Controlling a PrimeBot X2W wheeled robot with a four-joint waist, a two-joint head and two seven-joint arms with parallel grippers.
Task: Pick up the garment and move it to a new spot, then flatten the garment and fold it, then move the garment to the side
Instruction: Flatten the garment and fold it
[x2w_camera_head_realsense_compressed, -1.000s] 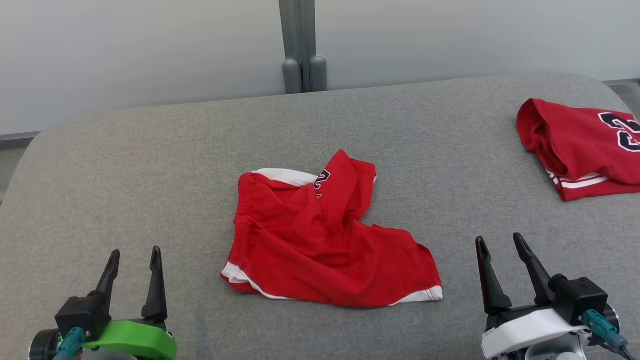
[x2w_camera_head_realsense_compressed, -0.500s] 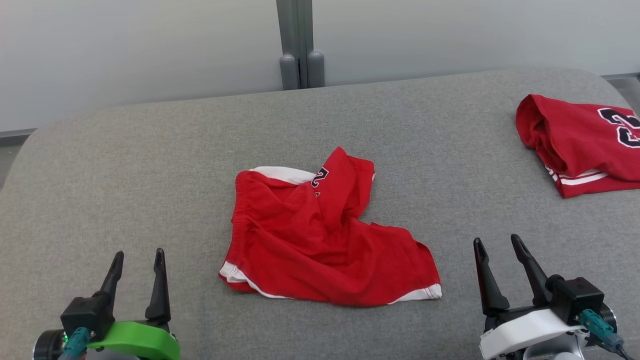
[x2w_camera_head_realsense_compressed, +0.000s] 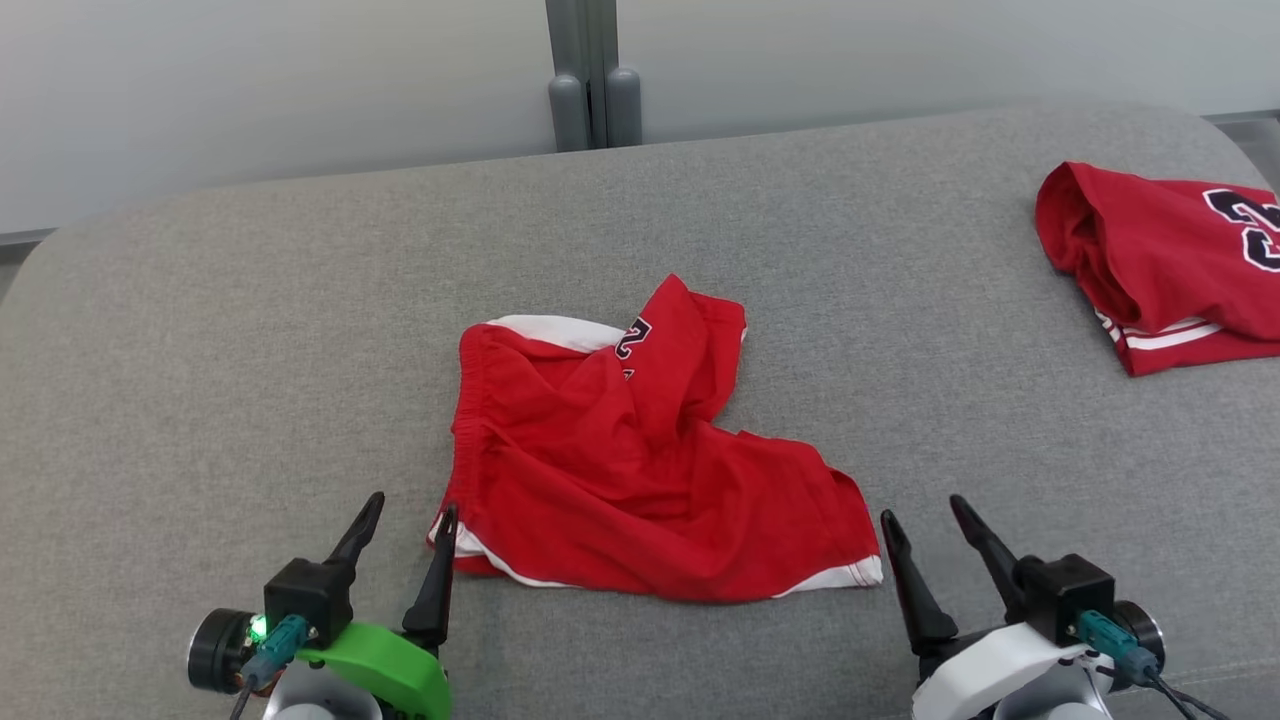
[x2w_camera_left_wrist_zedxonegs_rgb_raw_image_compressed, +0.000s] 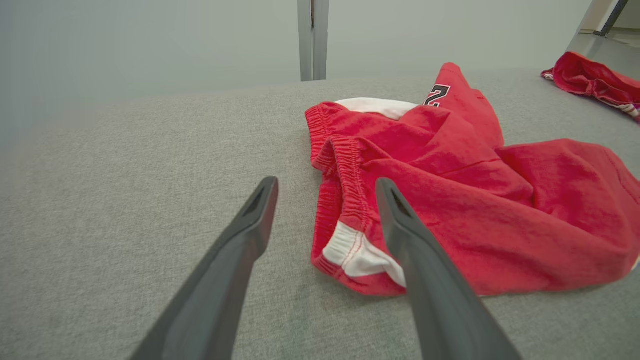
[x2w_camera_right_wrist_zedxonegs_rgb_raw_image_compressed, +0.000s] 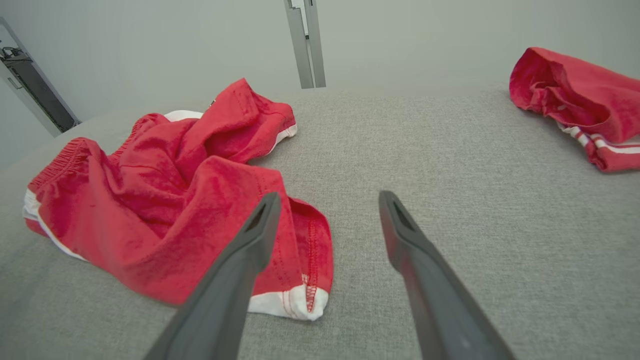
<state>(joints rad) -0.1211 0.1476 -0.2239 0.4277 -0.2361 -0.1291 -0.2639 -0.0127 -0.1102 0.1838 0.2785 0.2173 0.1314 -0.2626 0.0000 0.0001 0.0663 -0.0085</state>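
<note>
The garment (x2w_camera_head_realsense_compressed: 620, 470) is a pair of red shorts with white trim, lying crumpled in the middle of the grey padded surface (x2w_camera_head_realsense_compressed: 250, 350). My left gripper (x2w_camera_head_realsense_compressed: 414, 505) is open at the shorts' near left corner, its right finger just over the white-trimmed hem. In the left wrist view the waistband of the garment (x2w_camera_left_wrist_zedxonegs_rgb_raw_image_compressed: 475, 200) lies just ahead of the open left gripper (x2w_camera_left_wrist_zedxonegs_rgb_raw_image_compressed: 326, 182). My right gripper (x2w_camera_head_realsense_compressed: 920, 508) is open beside the near right corner. In the right wrist view the garment (x2w_camera_right_wrist_zedxonegs_rgb_raw_image_compressed: 165, 200) lies under the left finger of the right gripper (x2w_camera_right_wrist_zedxonegs_rgb_raw_image_compressed: 328, 196).
A second red jersey (x2w_camera_head_realsense_compressed: 1160, 260) with a dark number lies at the far right edge of the surface, also seen as the jersey (x2w_camera_right_wrist_zedxonegs_rgb_raw_image_compressed: 575, 100) in the right wrist view. A grey post (x2w_camera_head_realsense_compressed: 590, 80) stands behind the surface against a pale wall.
Both grippers have moved inward toward the garment's near corners, the left one to the right, the right one to the left. The head camera has shifted slightly. The garment lies as before.
</note>
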